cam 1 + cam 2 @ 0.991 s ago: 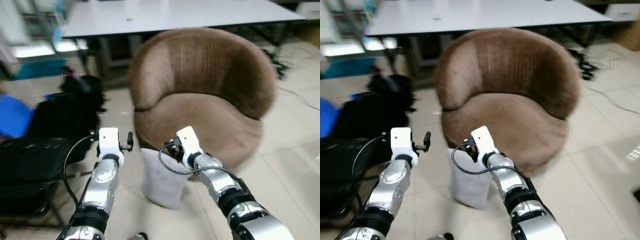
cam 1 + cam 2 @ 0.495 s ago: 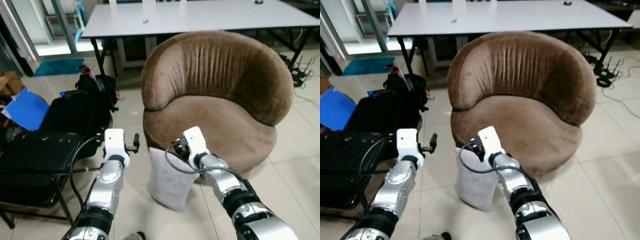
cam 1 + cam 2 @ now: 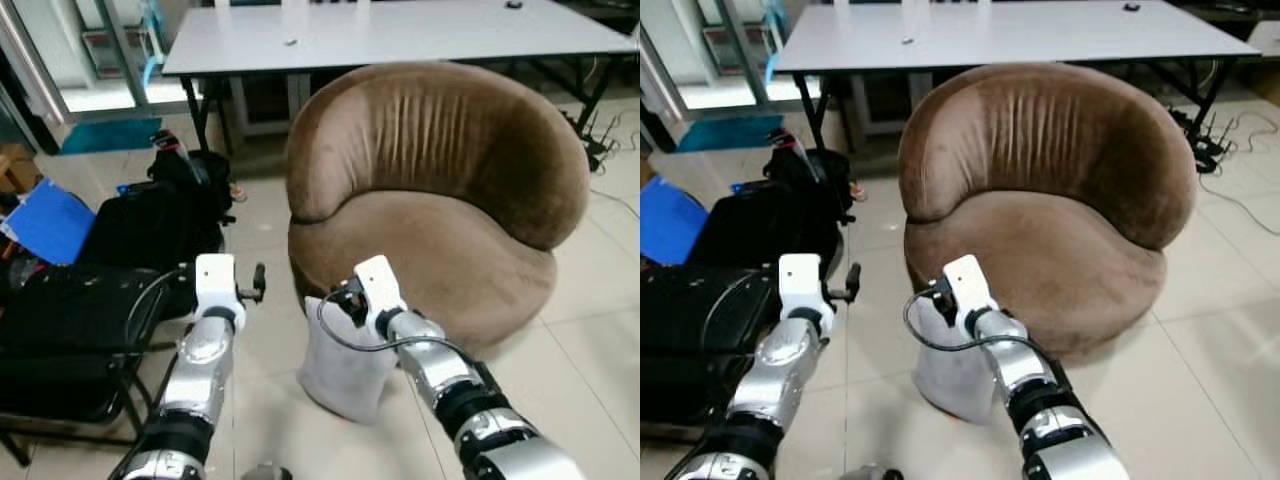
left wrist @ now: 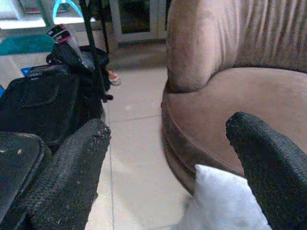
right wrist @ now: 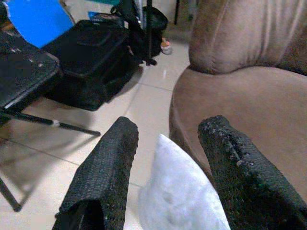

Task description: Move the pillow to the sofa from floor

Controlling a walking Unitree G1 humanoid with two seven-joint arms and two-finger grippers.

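Office-like room; long white table, brown tub sofa, tiled floor

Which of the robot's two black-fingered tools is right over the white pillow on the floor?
The right tool: its open fingers straddle the top corner of the white fabric pillow leaning against the brown velvet round sofa. The left tool hovers apart, beside the black bags.

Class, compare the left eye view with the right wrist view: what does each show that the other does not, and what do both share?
The left eye view alone takes in the grey table behind the sofa, both silver arms, and the left gripper held open over the floor. The right wrist view alone looks closely along the right gripper, its open fingers on either side of the pillow's top corner. Both show the brown round sofa, the white pillow standing against its front, the black suitcase and the blue folder.
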